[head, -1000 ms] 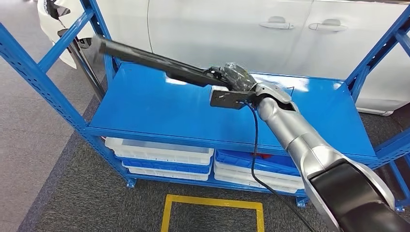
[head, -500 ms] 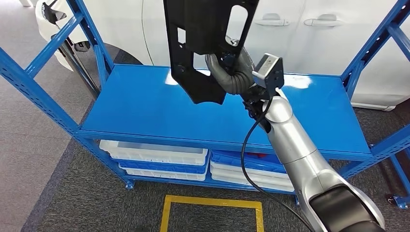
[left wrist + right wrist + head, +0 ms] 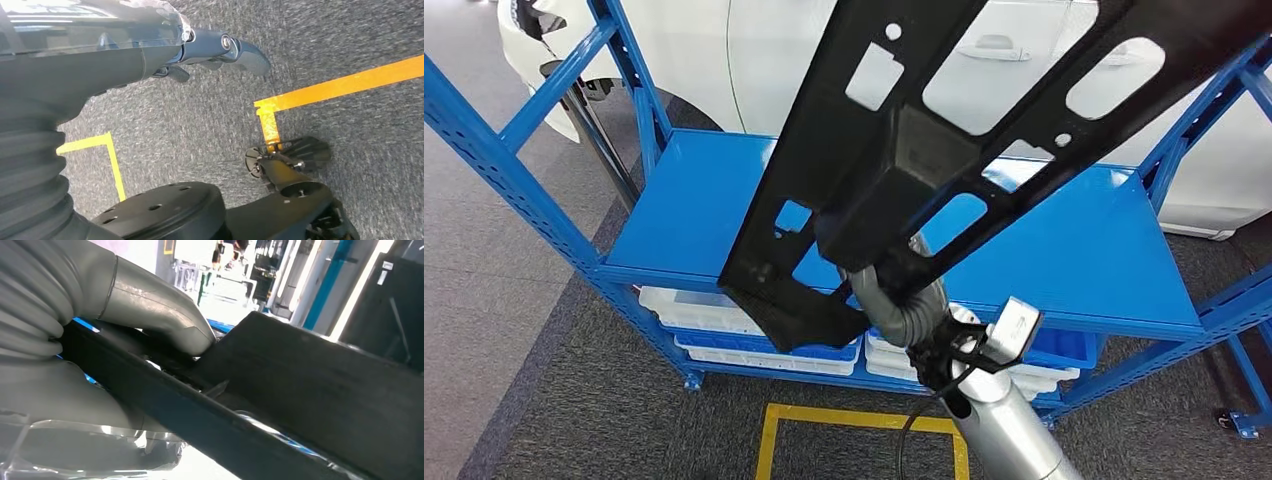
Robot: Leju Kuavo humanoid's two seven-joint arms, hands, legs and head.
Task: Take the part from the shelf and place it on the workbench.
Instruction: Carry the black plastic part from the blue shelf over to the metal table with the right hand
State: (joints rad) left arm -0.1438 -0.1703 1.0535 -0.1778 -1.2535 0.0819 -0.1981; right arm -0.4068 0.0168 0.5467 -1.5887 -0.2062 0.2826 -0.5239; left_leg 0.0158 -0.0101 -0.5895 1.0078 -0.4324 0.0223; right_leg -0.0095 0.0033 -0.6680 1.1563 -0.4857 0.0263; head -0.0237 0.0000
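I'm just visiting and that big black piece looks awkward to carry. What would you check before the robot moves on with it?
1. Right hand grips the black part: ok.
2. Thumb pressed on the part: ok.
3. Part lifted clear of the blue shelf: ok.
4. Left hand free, holding nothing: ok.
5. Forward view clear: not ok, the part blocks much of the head view.
6. Workbench located: cannot tell.

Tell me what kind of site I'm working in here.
Likely a car assembly or parts-supply area: a white car stands behind blue steel shelving, yellow floor marking outlines a station, and the right hand holds a black panel part.
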